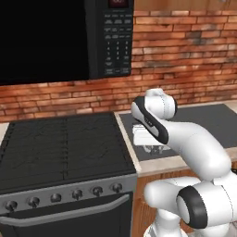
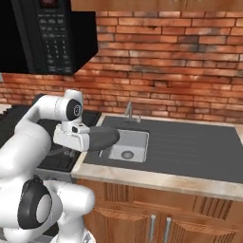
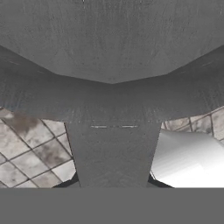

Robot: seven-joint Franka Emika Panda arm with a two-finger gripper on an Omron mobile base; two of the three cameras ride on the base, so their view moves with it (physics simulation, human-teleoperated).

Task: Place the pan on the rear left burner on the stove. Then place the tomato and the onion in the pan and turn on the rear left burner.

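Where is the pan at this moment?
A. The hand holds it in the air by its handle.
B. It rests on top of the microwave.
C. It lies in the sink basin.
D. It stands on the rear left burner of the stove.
A: the hand is shut on the handle of the pan, which hangs in the air to the left of the sink, apart from the stove.

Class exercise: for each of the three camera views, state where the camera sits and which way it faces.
Left base view: behind the arm, left; faces forward-down at the stove and microwave; arm rises lower right.
Right base view: behind, right; faces the sink; arm lower left, gripper shut on the pan.
Hand view: on the hand; faces along the pan's handle toward floor tiles.
Shared: both base views show the brick wall and microwave.
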